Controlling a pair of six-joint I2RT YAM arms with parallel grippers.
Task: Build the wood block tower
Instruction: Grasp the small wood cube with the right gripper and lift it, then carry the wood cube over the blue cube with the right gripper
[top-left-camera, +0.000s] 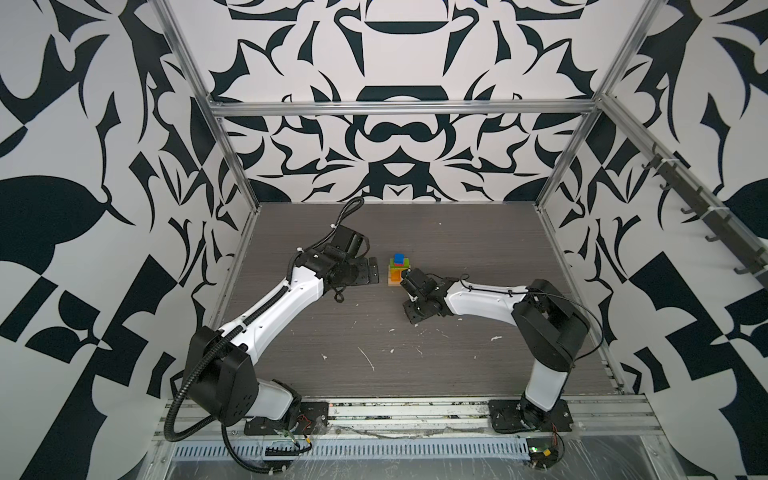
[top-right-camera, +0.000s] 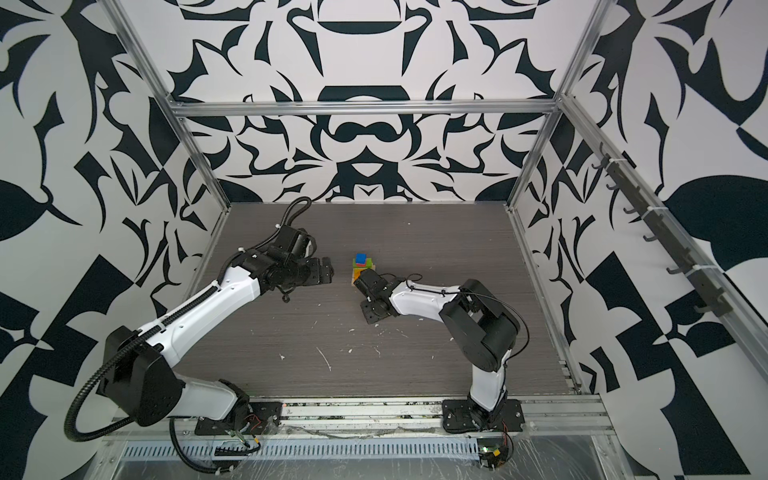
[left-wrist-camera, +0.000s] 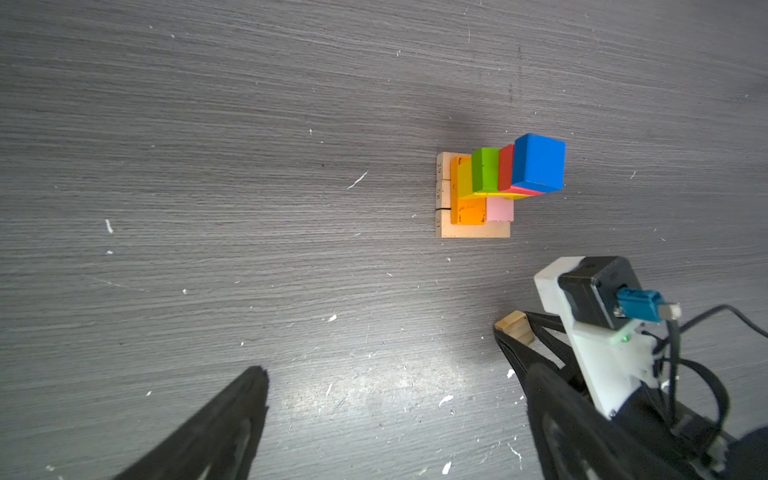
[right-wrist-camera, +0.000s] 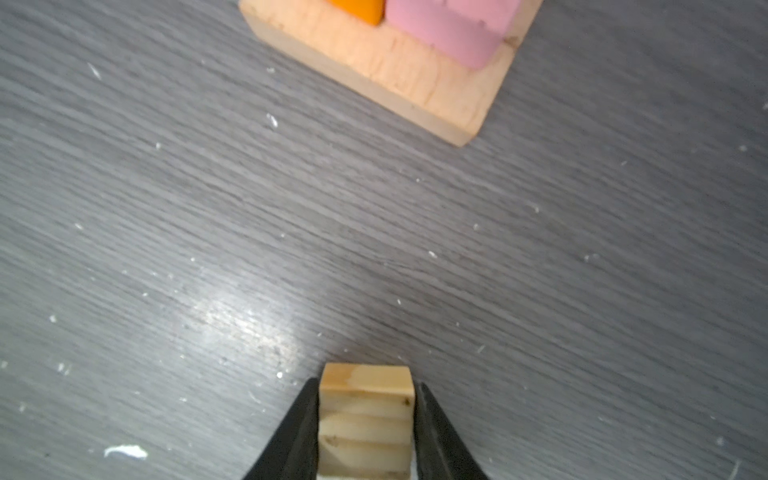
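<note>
Tower (left-wrist-camera: 498, 187) stands mid-surface, between the two arms in both top views. Base is three tan bars (left-wrist-camera: 473, 230) lying side by side. On them lie an orange rectangle (left-wrist-camera: 471, 212) and a pink rectangle (left-wrist-camera: 500, 210). Next come a green rectangle (left-wrist-camera: 485, 168) and a yellow rectangle (left-wrist-camera: 464, 178), then a red square (left-wrist-camera: 506, 166) with a blue square (left-wrist-camera: 538, 164) on top.

Writing: small numbers on the bar ends. I read 29, 58 and 31, but they are faint.

Plain cube (right-wrist-camera: 365, 419) is not on the tower. It sits near the base on the arms' side, apart from it. Right tool (right-wrist-camera: 366, 384) has a finger pressed on each side of the cube. I cannot tell whether the cube is off the surface.

Left tool (left-wrist-camera: 378, 351) is spread wide and holds nothing. It hangs above bare surface just beside the tower.

In a top view the right tool covers the near corner of the tower (top-left-camera: 398, 266). In the left wrist view the right arm's wrist camera (left-wrist-camera: 594, 286), a black body on a white mount with a teal plug, stands beside the cube.

Surface (top-left-camera: 457, 353) is dark grey wood-grain, flecked with white chips and scratches. Block edges are square, and the paint is chipped at the corners. Walls carry a black-and-white pattern behind an aluminium frame (top-left-camera: 399, 109).
</note>
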